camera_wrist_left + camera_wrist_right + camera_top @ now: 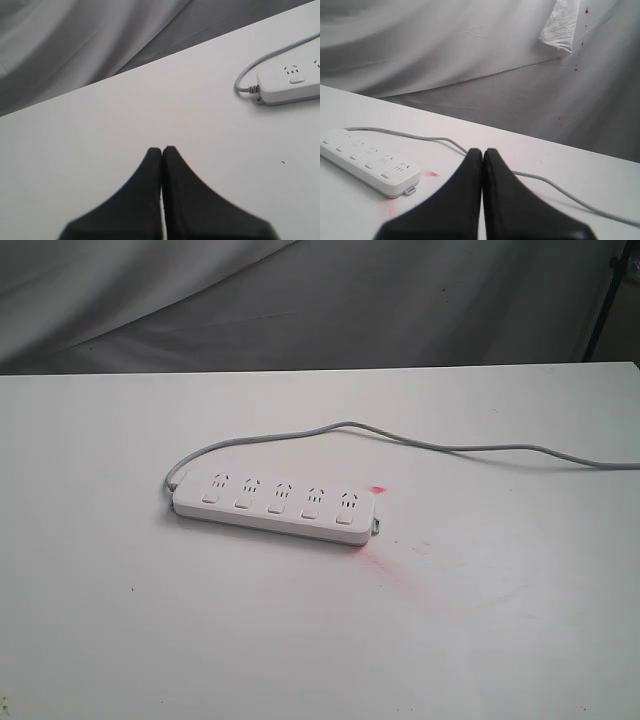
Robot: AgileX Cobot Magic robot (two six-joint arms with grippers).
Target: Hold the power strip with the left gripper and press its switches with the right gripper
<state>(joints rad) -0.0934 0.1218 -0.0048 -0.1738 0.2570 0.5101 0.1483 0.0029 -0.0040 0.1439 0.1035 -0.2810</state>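
On the white counter, about midway across, the strip lies flat with its sockets and switches facing up. Its long axis runs left to right in the exterior view, slightly slanted, the right end a little nearer the camera. The cord leaves the left end, loops behind the strip and runs off to the right. A red glow marks the counter by the right end. Neither arm shows in the exterior view. The left gripper has its fingers pressed together on nothing, and its camera finds the strip's cord end ahead and off to one side, well apart from the tips. The right gripper is likewise closed and empty, facing the strip's other end, also well apart. Which arm is nearer is hard to judge, perhaps the right. The left would likely need to part its fingers and straddle the strip across its short width before any switch is pressed
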